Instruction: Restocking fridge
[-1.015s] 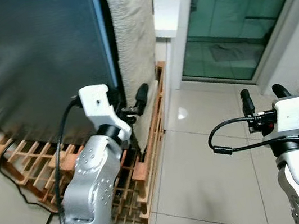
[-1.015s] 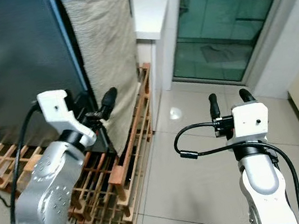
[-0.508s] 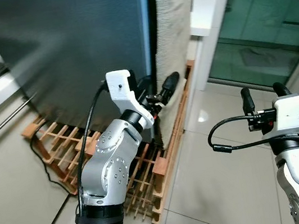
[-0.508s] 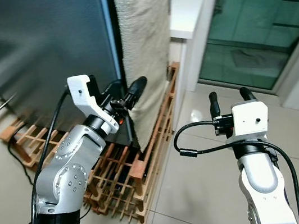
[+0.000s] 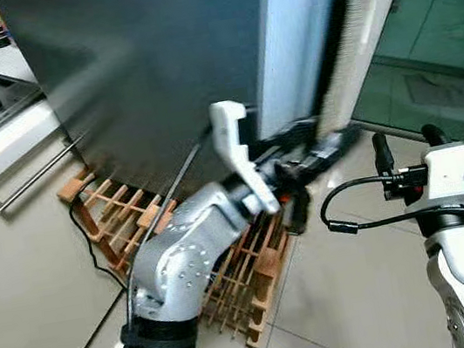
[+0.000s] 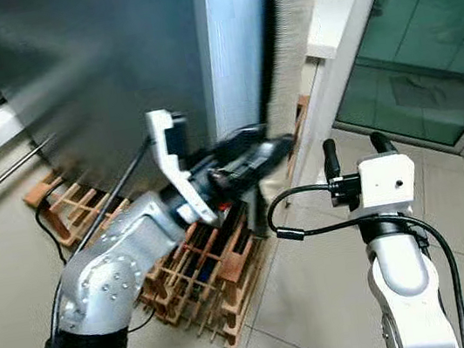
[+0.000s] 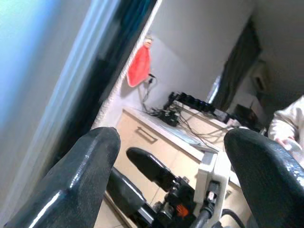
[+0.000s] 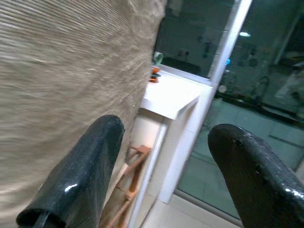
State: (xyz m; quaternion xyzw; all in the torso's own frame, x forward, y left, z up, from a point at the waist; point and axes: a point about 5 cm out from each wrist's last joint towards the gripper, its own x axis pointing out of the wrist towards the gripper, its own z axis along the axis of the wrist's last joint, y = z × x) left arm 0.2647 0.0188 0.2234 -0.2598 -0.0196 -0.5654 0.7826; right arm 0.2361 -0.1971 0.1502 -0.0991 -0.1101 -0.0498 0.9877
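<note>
Fridge [image 5: 151, 54] stands tall and dark ahead, with its pale door edge [image 6: 234, 50] running upright just above and beside the left tool [image 6: 256, 157]. That tool reaches forward at the foot of the edge, blurred, its fingers [image 7: 90, 161] spread apart with nothing between them. The right tool [image 5: 404, 147] is further off, over bare floor [image 5: 357, 295], fingers upright, apart and empty. I judge the left arm is the nearer one for pulling the door.

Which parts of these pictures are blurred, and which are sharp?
Eye views: the left gripper and the fridge edge are smeared by motion; the right gripper is sharp. Right wrist view: the beige cloth is streaked.
</note>
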